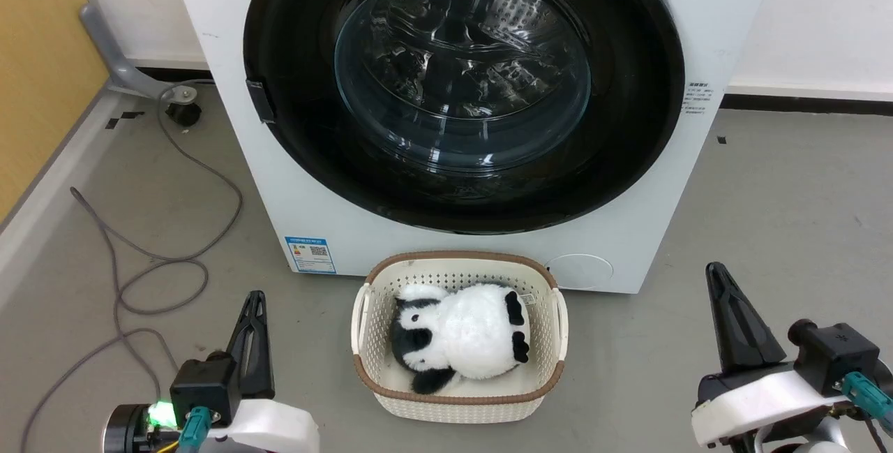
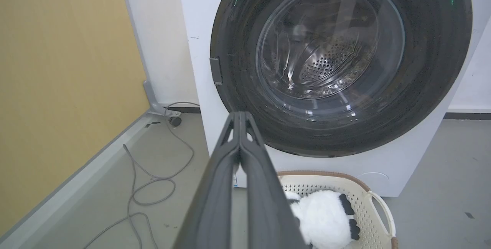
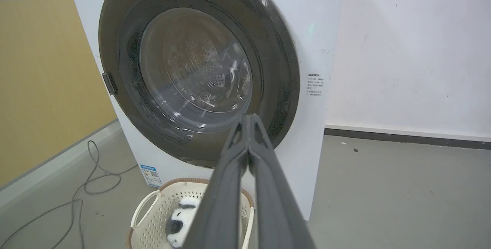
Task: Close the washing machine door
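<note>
In the head view the left gripper (image 1: 255, 297) stood low, its two dark fingers pressed together to a single point with nothing between them. The right gripper (image 1: 716, 270) was likewise pinched closed and empty. Ahead of both, and between them, the washing machine door (image 1: 464, 83) lay flat against the front of the washing machine (image 1: 279, 216), its glass bowl showing the steel drum behind. A cream basket (image 1: 460, 257) sat on the floor (image 1: 767, 229) between the two grippers, just in front of the machine, with a panda toy (image 1: 467, 338) lying in it. A grey cable (image 1: 230, 188) looped over the floor ahead of the left gripper and out to its left, and a blue sticker (image 1: 310, 254) showed on the machine just ahead of that gripper's tip. In the left wrist view the left gripper (image 2: 239, 115) had its fingers meeting at the tips, holding nothing. The washing machine door (image 2: 337, 49) was beyond and to the right of them, well apart, seated against the white front, and the basket (image 2: 378, 203) lay to the fingers' right. A yellow panel (image 2: 57, 88) stood off to the left. In the right wrist view the right gripper (image 3: 249, 117) was also closed on nothing. The washing machine door (image 3: 195, 68) sat beyond and left of the tips, not touched, and a white wall (image 3: 414, 49) stood to the right.
</note>
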Robot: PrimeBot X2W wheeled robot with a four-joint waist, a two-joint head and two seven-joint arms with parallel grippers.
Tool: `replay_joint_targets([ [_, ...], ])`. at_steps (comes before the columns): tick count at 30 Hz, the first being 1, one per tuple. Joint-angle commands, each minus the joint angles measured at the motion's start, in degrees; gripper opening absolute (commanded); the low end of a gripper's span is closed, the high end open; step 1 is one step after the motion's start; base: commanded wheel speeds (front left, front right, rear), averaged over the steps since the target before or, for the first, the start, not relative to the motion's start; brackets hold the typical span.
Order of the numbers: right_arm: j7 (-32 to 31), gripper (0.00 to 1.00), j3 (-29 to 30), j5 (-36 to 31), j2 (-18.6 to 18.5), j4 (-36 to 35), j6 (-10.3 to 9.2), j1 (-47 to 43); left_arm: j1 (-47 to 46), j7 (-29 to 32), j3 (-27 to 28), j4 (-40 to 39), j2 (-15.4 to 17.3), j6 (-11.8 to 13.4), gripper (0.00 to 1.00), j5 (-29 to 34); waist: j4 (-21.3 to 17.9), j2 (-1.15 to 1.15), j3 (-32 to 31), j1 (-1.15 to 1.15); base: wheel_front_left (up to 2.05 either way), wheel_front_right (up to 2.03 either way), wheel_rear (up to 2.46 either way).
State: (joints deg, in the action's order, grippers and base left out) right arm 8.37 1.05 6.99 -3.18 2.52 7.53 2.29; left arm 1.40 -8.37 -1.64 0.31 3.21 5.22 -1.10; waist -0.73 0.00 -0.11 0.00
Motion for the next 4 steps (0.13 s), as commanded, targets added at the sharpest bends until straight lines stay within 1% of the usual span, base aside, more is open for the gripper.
replay_joint_targets([
  [1, -0.34, 0.00, -0.14, -0.67, 0.14, -0.54, -0.02, -0.94, -0.60, 0.37, 0.13, -0.11, 0.02, -0.38, 0.00, 0.47, 0.01, 0.00, 0.00, 0.00, 0.00, 0.00, 0.00],
  [4, -0.69, 0.00, -0.18, -0.95, 0.14, -0.63, -0.02, -0.99, -0.63, 0.72, 0.20, -0.12, 0.00, -0.59, 0.00, 0.49, 0.04, 0.00, 0.01, 0.00, 0.00, 0.00, 0.00],
])
